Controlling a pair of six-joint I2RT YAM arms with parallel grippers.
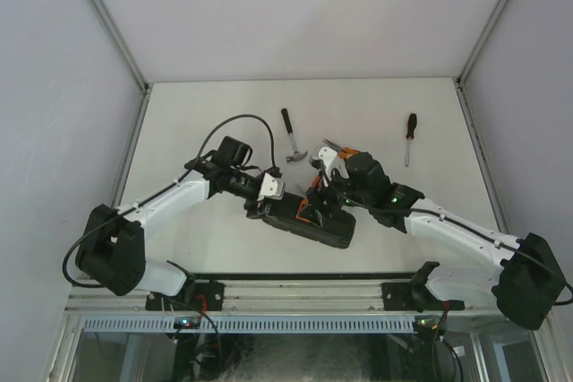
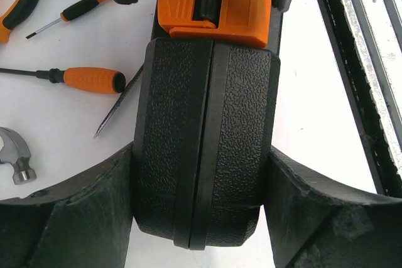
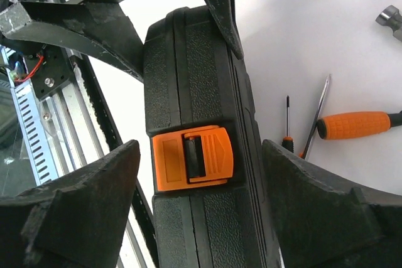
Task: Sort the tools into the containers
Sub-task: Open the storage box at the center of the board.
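Note:
The black tool case [image 1: 309, 221] stands on its edge, closed, with its orange latch [image 3: 193, 158] facing up. My left gripper [image 2: 201, 155] is shut on the case [image 2: 207, 142], both fingers pressed against its sides. My right gripper [image 3: 200, 155] straddles the latch end, open, with a gap on each side. Loose tools lie on the table: a hammer [image 1: 289, 136], orange-handled pliers [image 1: 338, 149], a black-handled screwdriver [image 1: 410, 136], an orange-handled screwdriver [image 2: 88, 80] and a slim screwdriver [image 2: 75, 9].
The metal rail [image 3: 38, 92] at the table's near edge runs close beside the case. White walls enclose the table on the left, back and right. The hammer head [image 2: 16, 161] lies behind the case.

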